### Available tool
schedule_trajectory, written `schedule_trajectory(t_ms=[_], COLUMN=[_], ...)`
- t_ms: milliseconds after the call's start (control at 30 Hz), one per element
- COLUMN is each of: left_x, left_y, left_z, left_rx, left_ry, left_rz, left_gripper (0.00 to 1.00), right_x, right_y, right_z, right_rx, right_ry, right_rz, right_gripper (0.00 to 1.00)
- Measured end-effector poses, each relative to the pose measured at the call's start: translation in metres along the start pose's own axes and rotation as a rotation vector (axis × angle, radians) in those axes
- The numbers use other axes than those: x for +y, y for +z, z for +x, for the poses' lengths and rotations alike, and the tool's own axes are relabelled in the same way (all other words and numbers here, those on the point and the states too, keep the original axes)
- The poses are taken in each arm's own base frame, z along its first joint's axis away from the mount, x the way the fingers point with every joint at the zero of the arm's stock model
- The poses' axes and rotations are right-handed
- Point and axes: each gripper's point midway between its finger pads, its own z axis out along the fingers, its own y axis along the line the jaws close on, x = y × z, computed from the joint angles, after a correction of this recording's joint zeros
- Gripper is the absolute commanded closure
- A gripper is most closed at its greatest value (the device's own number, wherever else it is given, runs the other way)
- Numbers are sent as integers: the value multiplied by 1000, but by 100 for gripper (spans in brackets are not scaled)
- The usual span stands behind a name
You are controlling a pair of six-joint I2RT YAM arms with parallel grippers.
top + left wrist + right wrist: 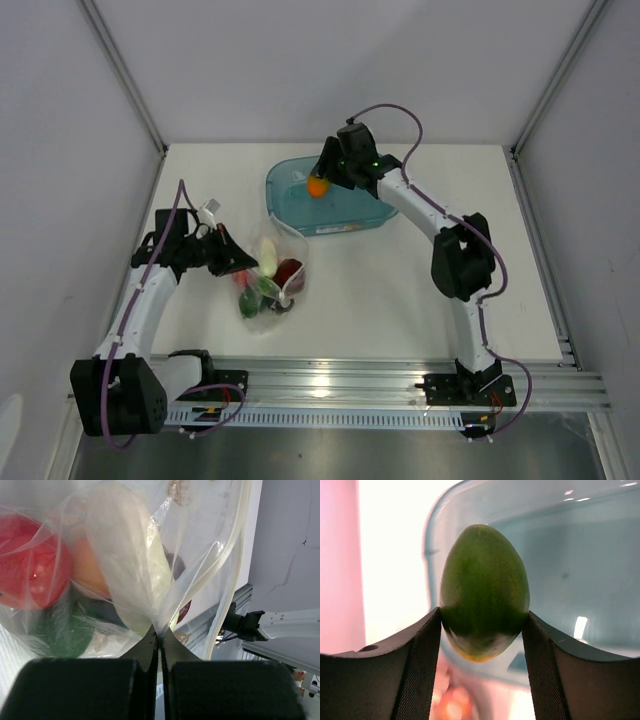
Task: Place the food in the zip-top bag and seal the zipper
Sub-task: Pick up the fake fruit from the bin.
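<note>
Bag (272,285) near surface's (400,300) left edge is pinched by left tool (159,642), fruit (484,575) is clamped in right tool (481,614) over tub (350,212); a miss is risked if bag mouth sags shut.

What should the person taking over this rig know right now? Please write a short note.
Left end effector: shut, pinching the film of the small clear crinkly zip-top bag.
Right end effector: closed on a green-orange oval toy fruit, over the teal translucent tub.
In the bag: red round toy food, white oblong toy food, others.
Done: several foods bagged.
Left: bag this fruit, then seal the zipper.
</note>
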Motion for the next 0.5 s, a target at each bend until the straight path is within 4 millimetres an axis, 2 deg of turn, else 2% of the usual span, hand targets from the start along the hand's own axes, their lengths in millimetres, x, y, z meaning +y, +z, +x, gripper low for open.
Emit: schedule_trajectory(t_ms=[167, 333, 433, 500], left_x=[2, 3, 2, 2], left_y=[3, 5, 5, 5], left_z=[1, 1, 0, 0], left_rx=[-4, -7, -10, -10], left_ry=[-20, -36, -44, -47], left_rz=[3, 10, 12, 12], left_gripper=[100, 99, 100, 99], right_x=[42, 78, 102, 112], right_y=[-75, -141, -168, -176], right_z=[3, 35, 58, 71], right_rx=[-27, -8, 19, 42], right_ry=[-152, -327, -417, -456], right_rz=[-119, -255, -351, -395], right_gripper=[100, 100, 100, 100])
